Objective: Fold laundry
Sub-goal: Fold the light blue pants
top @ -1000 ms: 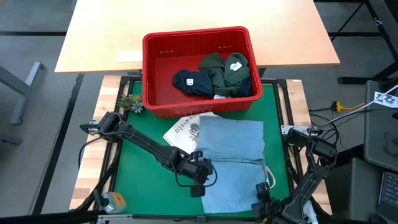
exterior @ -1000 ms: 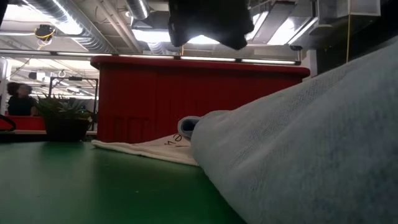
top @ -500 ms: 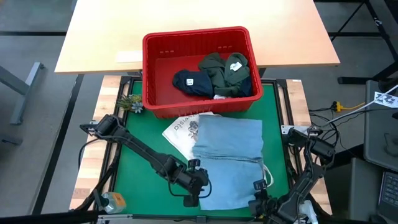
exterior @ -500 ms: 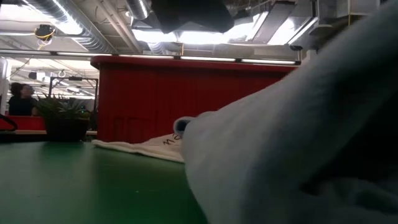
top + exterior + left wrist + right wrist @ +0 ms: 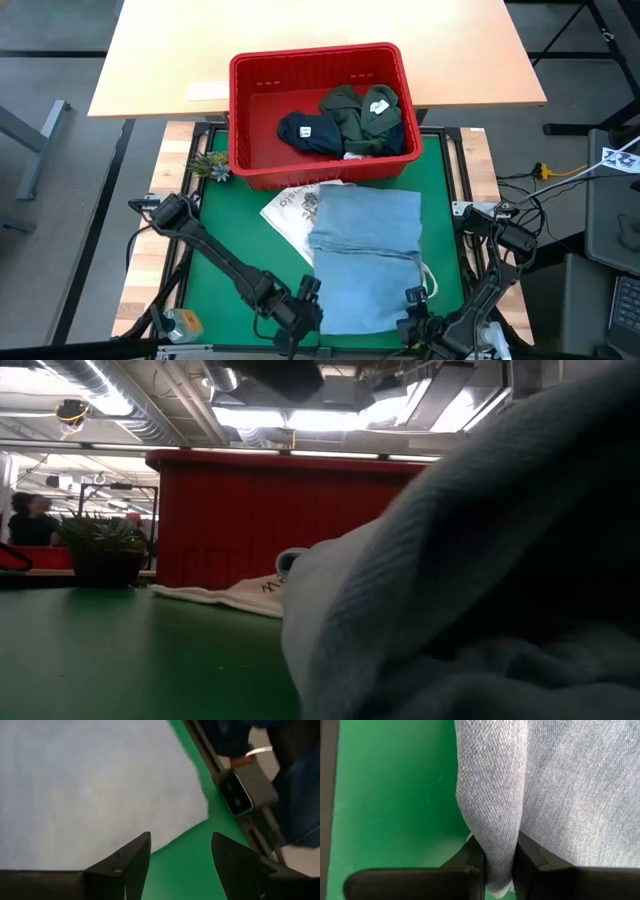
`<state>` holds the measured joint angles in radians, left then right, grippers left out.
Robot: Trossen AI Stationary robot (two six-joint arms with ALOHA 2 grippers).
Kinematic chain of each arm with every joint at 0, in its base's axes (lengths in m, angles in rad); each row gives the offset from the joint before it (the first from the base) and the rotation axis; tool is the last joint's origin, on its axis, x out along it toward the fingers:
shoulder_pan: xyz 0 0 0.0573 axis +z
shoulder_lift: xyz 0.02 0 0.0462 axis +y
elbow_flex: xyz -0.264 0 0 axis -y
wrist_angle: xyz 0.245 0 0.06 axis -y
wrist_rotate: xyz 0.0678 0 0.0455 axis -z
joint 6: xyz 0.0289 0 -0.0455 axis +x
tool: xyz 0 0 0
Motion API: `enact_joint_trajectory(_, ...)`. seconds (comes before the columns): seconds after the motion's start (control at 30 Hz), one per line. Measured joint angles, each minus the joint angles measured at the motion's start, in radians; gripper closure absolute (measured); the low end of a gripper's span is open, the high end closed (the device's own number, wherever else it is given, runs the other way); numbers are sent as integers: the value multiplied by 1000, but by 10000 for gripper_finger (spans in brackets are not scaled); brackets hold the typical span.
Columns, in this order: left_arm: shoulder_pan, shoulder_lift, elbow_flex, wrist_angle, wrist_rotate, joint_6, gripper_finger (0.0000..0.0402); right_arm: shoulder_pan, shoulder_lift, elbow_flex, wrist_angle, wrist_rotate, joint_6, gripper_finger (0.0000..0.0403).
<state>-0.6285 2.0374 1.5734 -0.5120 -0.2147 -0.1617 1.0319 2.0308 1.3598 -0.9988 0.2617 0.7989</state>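
A light blue denim garment lies folded on the green mat, over a white printed tote. It fills the right of the low view. My left gripper stands open at the garment's near left corner, over bare mat and with nothing between its fingers. It shows in the high view too. My right gripper is shut on the denim by its near right corner. Navy and olive garments lie in the red basket. My right gripper pinches a raised fold of the denim between its two fingers, near the garment's near right corner. The fold stands up as a ridge running away from the fingers. The rest of the garment lies on the mat.
The red basket stands at the mat's far edge, seen as a red wall in the low view. A small potted plant sits at the far left. A camera block sits on the table frame by the near edge. People show in the room behind.
My left gripper has drawn back from the denim's left edge toward the table's near edge, to its near left corner. My right gripper has shifted slightly away from the near edge. In the low view the denim has bulged higher and spread leftward.
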Motion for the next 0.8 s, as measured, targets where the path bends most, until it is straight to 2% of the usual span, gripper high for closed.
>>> enact_joint_trajectory(0.17,-38,54,0,7,-134,116,197,-6,0,0,3,10,-22,342)
enact_joint_trajectory(0.4,-55,119,0,60,-149,195,197,-7,0,0,4,10,-22,341)
enact_joint_trajectory(0.6,-49,156,-1,131,-192,202,197,-7,0,0,4,9,-22,341)
enact_joint_trajectory(0.8,-30,192,-1,156,-131,201,197,-6,0,0,3,9,-21,341)
